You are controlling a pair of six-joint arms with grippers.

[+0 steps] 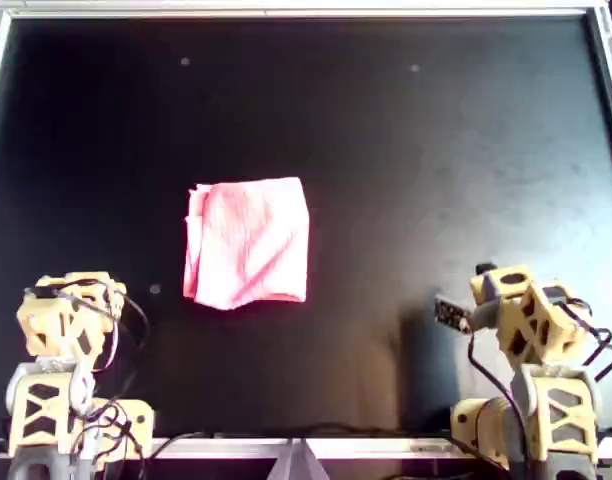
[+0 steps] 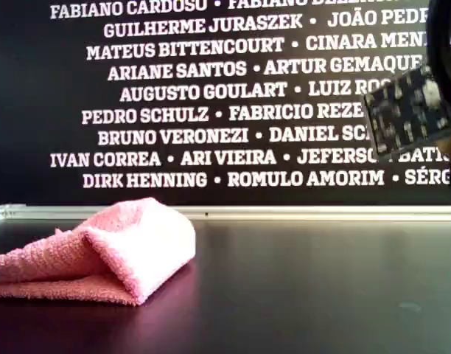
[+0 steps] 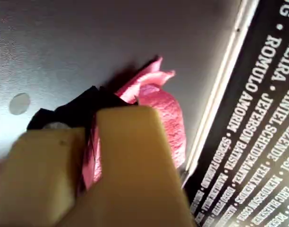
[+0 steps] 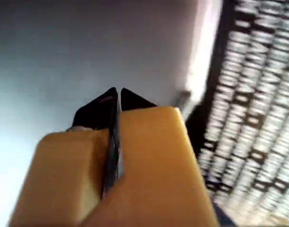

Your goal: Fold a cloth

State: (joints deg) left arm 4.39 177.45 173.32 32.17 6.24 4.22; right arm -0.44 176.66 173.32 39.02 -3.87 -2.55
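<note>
**Folded pink cloth lies mid-table, both arms drawn back at the near edge**

The cloth (image 1: 248, 242) lies folded into a rough rectangle on the black table (image 1: 436, 150), a little left of centre in the overhead view. Its left edge there shows stacked layers, and its lower edge is uneven. In the exterior view the cloth (image 2: 100, 251) sits at the exterior view's left, its terry layers doubled over into a rounded fold that rises above the flat lower layer. Behind it runs a pale metal rail at the table's far edge, and above that a black wall panel (image 2: 211, 96) printed with white names.

The left gripper (image 3: 92, 125) is seen in its wrist view with yellow jaws pressed together, black tips meeting; pink shows along the seam between them, but that is the cloth (image 3: 158, 109) lying on the table beyond, not held. In the overhead view the left arm (image 1: 71, 330) stands at the lower left, well apart from the cloth.

The right gripper (image 4: 117, 97) has its jaws closed tip to tip with nothing between them. Its arm (image 1: 526, 330) stands at the overhead view's lower right, also well apart from the cloth.
</note>
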